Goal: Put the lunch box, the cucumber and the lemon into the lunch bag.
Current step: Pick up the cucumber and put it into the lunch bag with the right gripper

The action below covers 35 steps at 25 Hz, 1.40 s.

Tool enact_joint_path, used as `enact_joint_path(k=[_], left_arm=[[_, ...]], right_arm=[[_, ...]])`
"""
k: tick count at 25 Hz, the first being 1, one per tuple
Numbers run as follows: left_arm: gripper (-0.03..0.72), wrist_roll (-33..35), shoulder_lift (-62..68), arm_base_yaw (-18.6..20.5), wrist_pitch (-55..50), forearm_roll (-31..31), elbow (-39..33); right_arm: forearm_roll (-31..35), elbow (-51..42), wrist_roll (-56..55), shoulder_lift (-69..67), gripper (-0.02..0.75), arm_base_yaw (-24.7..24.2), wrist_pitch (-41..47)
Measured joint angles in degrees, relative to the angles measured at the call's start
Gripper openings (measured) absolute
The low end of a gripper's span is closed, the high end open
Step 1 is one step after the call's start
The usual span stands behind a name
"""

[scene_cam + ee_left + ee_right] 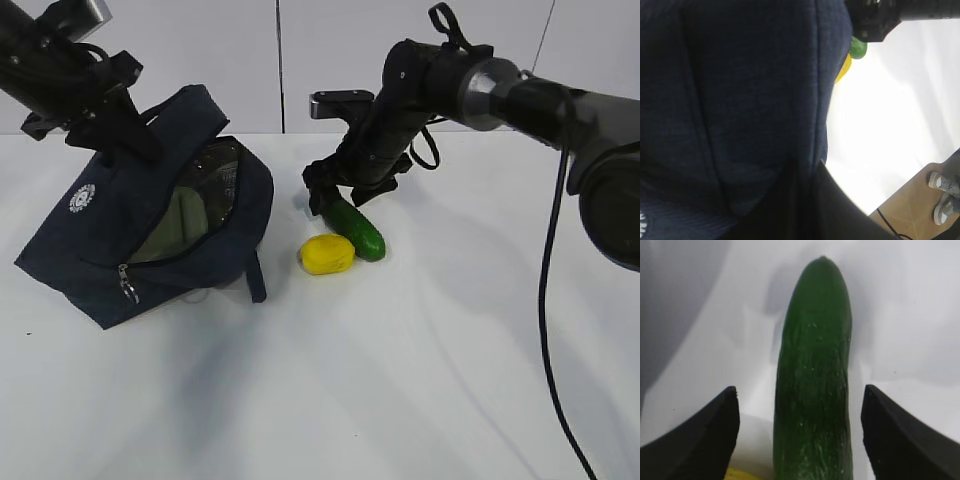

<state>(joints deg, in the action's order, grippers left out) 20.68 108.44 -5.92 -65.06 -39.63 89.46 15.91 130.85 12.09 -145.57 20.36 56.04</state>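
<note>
The navy lunch bag [120, 225] lies tilted at the left, its zipper mouth open. The lunch box [188, 218] with its sage-green lid sits inside it. My left gripper [128, 135] is shut on the bag's top fabric and holds it up. Navy fabric [730, 100] fills the left wrist view. The cucumber [357, 229] lies on the table, touching the yellow lemon [326, 255]. My right gripper [335, 195] is open over the cucumber's far end. In the right wrist view the cucumber [812, 390] lies between the spread fingers [715, 430], untouched, with the lemon's edge [742, 474] below.
The white table [400, 380] runs to a white wall behind. The right arm's black cable [548, 300] hangs over the table's right side. In the left wrist view the table edge, a wooden floor and a pair of shoes [942, 195] show at lower right.
</note>
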Motion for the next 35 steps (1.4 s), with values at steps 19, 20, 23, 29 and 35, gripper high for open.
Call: enact_joint_path(k=[19,20,23,29,35], left_arm=[[0.004,0.1,0.0,0.0,-0.7,0.2,0.0],[0.004,0.1,0.0,0.0,-0.7,0.2,0.0],[0.004,0.1,0.0,0.0,-0.7,0.2,0.0],[0.004,0.1,0.0,0.0,-0.8,0.3,0.0],[0.003,0.1,0.0,0.0,-0.8,0.3,0.0]], right_arm=[[-0.8,0.0,0.7,-1.5,0.391,0.0,0.7],[-0.8,0.0,0.7,-1.5,0.391,0.0,0.7],[-0.9,0.1,0.7,-1.5,0.359,0.0,0.8],[-1.1,2.1,0.7,-1.6,0.312,0.0,5.4],[-1.4,13.2,0.5,-1.9,0.31,0.0,14.2]])
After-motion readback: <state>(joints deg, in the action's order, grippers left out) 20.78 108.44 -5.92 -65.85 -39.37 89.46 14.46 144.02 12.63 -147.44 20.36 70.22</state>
